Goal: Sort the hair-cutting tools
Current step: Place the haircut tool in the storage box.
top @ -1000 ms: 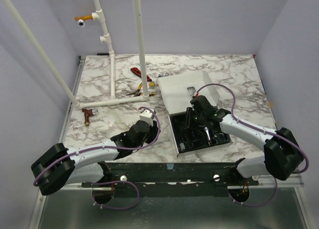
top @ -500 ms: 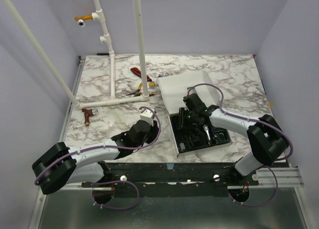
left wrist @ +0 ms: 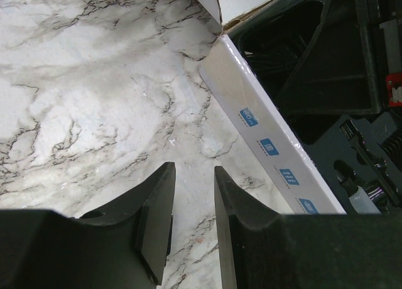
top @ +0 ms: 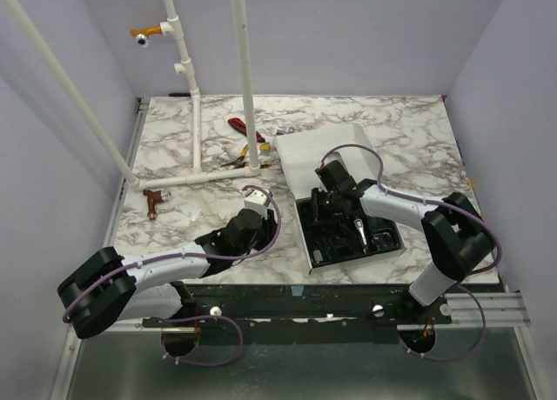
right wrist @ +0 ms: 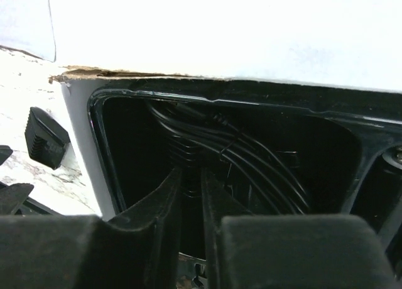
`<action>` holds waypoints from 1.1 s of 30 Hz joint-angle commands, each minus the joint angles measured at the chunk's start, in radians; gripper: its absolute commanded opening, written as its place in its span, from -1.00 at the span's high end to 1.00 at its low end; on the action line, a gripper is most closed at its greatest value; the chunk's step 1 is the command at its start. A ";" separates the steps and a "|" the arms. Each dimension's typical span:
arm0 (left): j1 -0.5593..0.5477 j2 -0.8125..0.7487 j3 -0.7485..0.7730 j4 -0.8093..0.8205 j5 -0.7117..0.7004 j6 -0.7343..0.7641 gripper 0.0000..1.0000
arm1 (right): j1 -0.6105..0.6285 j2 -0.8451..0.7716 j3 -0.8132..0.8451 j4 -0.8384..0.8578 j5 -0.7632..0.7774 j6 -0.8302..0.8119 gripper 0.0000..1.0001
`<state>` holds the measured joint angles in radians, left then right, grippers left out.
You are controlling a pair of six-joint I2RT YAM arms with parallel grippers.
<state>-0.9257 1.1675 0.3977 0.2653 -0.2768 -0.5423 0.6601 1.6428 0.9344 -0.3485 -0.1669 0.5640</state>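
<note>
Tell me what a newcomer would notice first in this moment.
The open white box right of centre, its black tray packed with dark pieces, draws the eye, with the right gripper dipped into the tray's far-left compartment over a bundle of black cord, jaws nearly together. The left gripper sits open over bare marble table just outside the box's left wall, holding nothing. Far left stands a white pipe frame.

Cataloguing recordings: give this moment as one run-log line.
left gripper: open, over table | right gripper: in tray compartment with cords, grip unclear
</note>
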 commanded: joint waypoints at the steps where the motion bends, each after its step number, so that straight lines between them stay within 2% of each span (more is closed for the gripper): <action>1: 0.008 0.008 0.016 0.026 -0.001 0.009 0.33 | 0.009 0.016 -0.009 -0.026 -0.039 0.002 0.67; 4: 0.010 0.009 0.018 0.026 0.001 0.009 0.33 | 0.010 -0.011 -0.005 -0.016 -0.023 0.020 0.83; 9: 0.011 0.006 0.016 0.026 0.002 0.008 0.33 | 0.010 -0.061 -0.007 -0.002 0.002 0.037 0.99; 21: 0.011 0.004 0.017 0.026 0.005 0.007 0.33 | 0.010 -0.134 -0.025 0.006 0.032 0.048 0.99; 25: 0.013 0.004 0.018 0.025 0.008 0.007 0.33 | 0.009 -0.077 -0.016 -0.035 0.010 0.023 0.50; 27: 0.013 0.002 0.017 0.022 0.008 0.007 0.33 | 0.010 -0.057 -0.024 -0.037 -0.016 0.015 0.32; 29: 0.012 -0.001 0.017 0.017 0.006 0.004 0.33 | 0.010 -0.047 -0.034 -0.029 -0.030 0.010 0.25; 33: 0.013 -0.004 0.012 0.017 0.006 -0.003 0.33 | 0.010 -0.026 -0.033 -0.005 -0.067 0.010 0.24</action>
<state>-0.9176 1.1702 0.3977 0.2680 -0.2764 -0.5430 0.6624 1.5902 0.9112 -0.3508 -0.1825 0.5903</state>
